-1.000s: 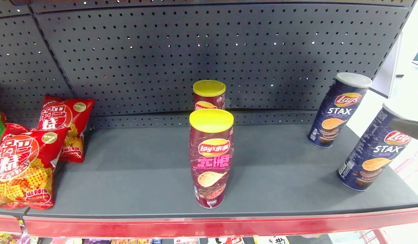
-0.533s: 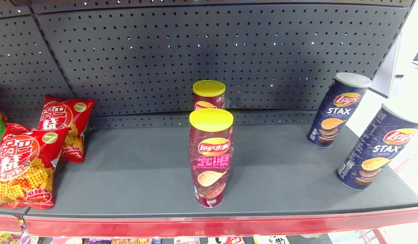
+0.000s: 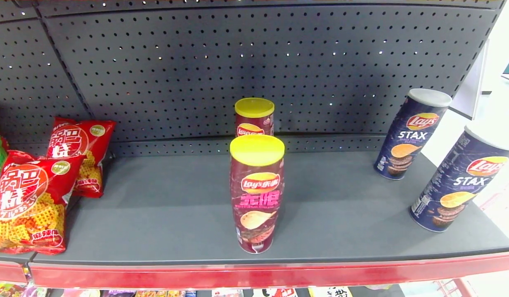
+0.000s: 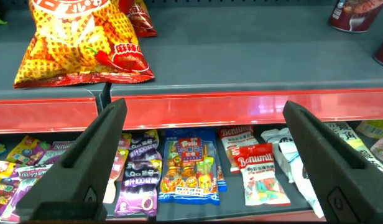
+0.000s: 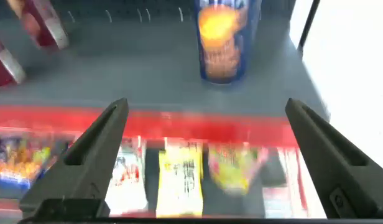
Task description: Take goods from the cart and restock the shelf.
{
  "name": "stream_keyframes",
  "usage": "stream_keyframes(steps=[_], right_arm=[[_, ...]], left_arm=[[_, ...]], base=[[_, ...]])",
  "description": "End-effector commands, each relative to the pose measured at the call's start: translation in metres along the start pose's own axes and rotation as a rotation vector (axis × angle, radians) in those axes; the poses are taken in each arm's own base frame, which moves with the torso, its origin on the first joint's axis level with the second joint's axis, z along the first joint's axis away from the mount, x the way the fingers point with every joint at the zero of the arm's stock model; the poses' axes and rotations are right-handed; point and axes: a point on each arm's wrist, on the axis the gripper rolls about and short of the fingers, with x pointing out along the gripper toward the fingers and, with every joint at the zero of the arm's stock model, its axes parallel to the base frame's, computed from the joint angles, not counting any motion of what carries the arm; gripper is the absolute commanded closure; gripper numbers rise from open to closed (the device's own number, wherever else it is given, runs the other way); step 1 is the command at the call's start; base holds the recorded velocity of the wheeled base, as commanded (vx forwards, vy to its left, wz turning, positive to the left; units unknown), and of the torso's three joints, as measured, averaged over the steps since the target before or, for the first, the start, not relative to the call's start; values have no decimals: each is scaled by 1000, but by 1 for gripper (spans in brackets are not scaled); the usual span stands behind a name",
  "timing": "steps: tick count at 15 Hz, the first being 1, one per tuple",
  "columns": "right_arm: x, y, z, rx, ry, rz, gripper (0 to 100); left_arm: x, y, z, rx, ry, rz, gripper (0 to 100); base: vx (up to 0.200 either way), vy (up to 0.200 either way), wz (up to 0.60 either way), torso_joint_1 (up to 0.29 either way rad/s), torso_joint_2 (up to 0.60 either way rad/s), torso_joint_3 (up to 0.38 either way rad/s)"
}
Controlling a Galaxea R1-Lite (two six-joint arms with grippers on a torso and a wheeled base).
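Observation:
On the dark grey shelf [image 3: 176, 214] two maroon chip cans with yellow lids stand upright mid-shelf, one in front [image 3: 256, 194] and one behind [image 3: 254, 116]. At the shelf's right end stand two dark blue chip cans, the rear one [image 3: 411, 134] by the back panel and the front one [image 3: 460, 179] near the edge. My right gripper [image 5: 204, 162] is open and holds nothing, in front of the shelf's red lip [image 5: 179, 121], facing a blue can [image 5: 226, 37]. My left gripper [image 4: 204, 155] is open too, below the red shelf lip [image 4: 198, 106].
Red snack bags [image 3: 29, 202] lie at the shelf's left end, with one [image 4: 86, 40] close above my left gripper. Candy packets [image 4: 188, 171] lie on the lower level. A perforated back panel [image 3: 254, 66] closes the shelf behind. Bare shelf lies between the maroon and blue cans.
One second ago a dark gripper part covered the top of the front blue can at the head view's right edge; it has drawn away and the can stands alone.

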Motion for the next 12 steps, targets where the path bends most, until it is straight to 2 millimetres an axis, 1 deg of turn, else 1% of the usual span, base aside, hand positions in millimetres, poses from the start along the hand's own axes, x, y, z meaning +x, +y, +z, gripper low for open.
stream_keyframes(steps=[1, 3, 6, 10, 12], right_arm=[[2, 0, -14, -7, 2, 2, 0], [2, 0, -19, -9, -7, 24, 0], [2, -1, -19, -17, 2, 57, 0], [-9, 0, -36, -22, 35, 70, 0], [-9, 0, -36, -17, 38, 69, 0]], left_arm=[[0, 0, 0, -1, 1, 0, 0], [0, 0, 0, -1, 1, 0, 0], [0, 0, 0, -1, 1, 0, 0], [0, 0, 0, -1, 1, 0, 0], [0, 0, 0, -1, 1, 0, 0]], base=[[0, 0, 0, 0, 0, 0], [0, 0, 0, 0, 0, 0], [0, 0, 0, 0, 0, 0], [0, 0, 0, 0, 0, 0], [0, 0, 0, 0, 0, 0]])
